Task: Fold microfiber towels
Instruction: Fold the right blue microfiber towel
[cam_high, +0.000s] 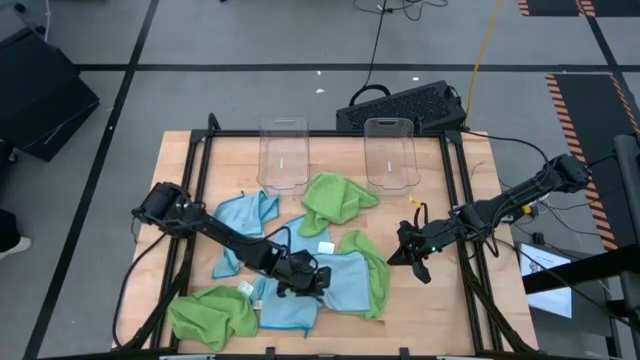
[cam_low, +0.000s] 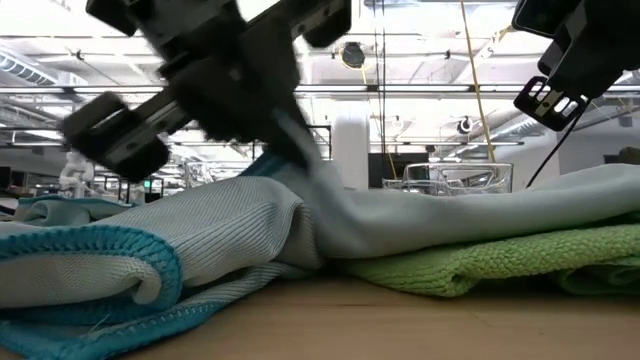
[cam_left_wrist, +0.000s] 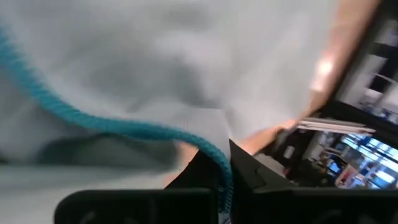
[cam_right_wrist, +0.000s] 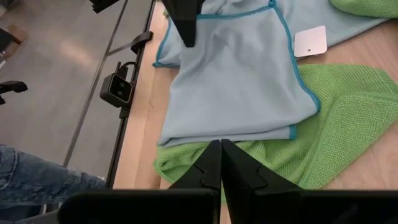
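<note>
The left gripper (cam_high: 300, 283) is down on the light blue towel (cam_high: 335, 280) at the front centre of the surface (cam_high: 440, 320), its fingers pressed together on a raised ridge of the cloth; the low view shows the fabric drawn up into a peak under them. The left wrist view shows the towel's teal stitched edge (cam_left_wrist: 124, 127) running directly into the fingers.

This blue towel lies partly on a lime green towel (cam_high: 372, 268), which borders it on the right and front. From the pinch point, most of the blue towel extends to the right, toward the right arm.

The right gripper (cam_high: 418, 255) hovers just beyond the green towel's right edge, fingers pressed together and holding nothing. It is the nearer arm to the free right edge of the blue towel.

Other towels are spread around: green (cam_high: 212, 315) at front left, blue (cam_high: 242, 215) at left, green (cam_high: 335, 200) at centre. Two clear plastic bins (cam_high: 283, 155) stand at the back.
</note>
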